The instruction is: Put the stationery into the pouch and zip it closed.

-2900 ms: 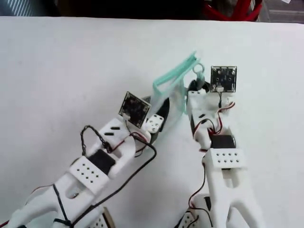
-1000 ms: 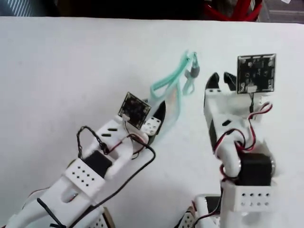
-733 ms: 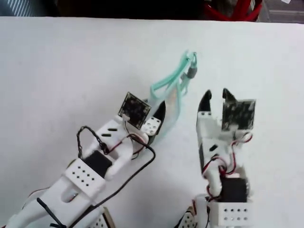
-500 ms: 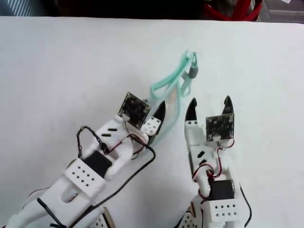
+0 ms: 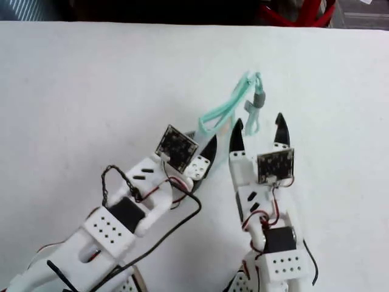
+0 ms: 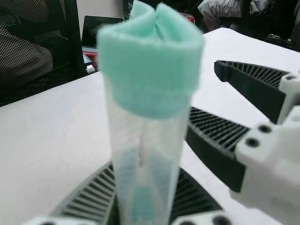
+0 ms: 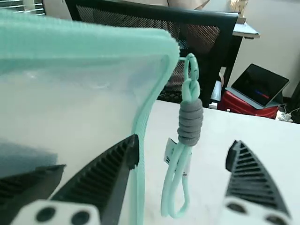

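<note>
The pouch (image 5: 219,112) (soft, light, limp film, liable to fold) stands upright, pinched low by the left gripper (image 5: 205,152), while the right gripper (image 7: 185,145) gapes wide, holding nothing, its tips flanking the pull cord (image 7: 189,122) — judged the best purchase.

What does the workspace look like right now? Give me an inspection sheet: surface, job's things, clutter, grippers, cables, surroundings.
Surface: white table, no marks seen.
Job's things: pouch upright, translucent with teal edging; its pull strap hangs at the far end. Contents and zip state cannot be told.
Clutter: nothing seen.
Grippers: left gripper shut on the pouch's lower part; right gripper open, with the pull strap between its fingers, touching neither.
Cables: black cable loops over the left arm; red and black wires run along the right arm.
Surroundings: black mesh chair and a dark tablet beyond the table.
</note>
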Action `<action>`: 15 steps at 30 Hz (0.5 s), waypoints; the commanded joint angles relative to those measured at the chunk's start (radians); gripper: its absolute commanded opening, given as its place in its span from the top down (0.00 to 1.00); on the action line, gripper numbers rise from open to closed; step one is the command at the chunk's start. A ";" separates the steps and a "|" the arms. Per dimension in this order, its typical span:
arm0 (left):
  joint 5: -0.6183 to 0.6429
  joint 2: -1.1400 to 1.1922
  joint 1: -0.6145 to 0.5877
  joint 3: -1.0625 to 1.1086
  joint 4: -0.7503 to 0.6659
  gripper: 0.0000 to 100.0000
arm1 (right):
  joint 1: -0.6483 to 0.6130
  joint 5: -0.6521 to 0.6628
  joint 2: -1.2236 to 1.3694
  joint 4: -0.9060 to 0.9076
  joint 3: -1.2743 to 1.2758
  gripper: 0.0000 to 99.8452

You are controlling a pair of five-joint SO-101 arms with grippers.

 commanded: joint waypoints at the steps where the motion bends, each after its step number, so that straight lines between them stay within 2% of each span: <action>1: -0.003 0.007 0.030 0.002 0.009 0.98 | 0.001 -0.005 0.205 -0.024 -0.160 0.71; 5: -0.011 0.007 0.030 0.003 0.009 0.98 | 0.048 -0.110 0.437 -0.067 -0.304 0.71; 11: -0.052 0.007 0.038 0.005 0.009 0.98 | 0.065 -0.084 0.714 -0.139 -0.416 0.71; 15: -0.055 0.007 0.038 0.005 0.009 0.98 | 0.074 -0.089 0.776 -0.194 -0.437 0.71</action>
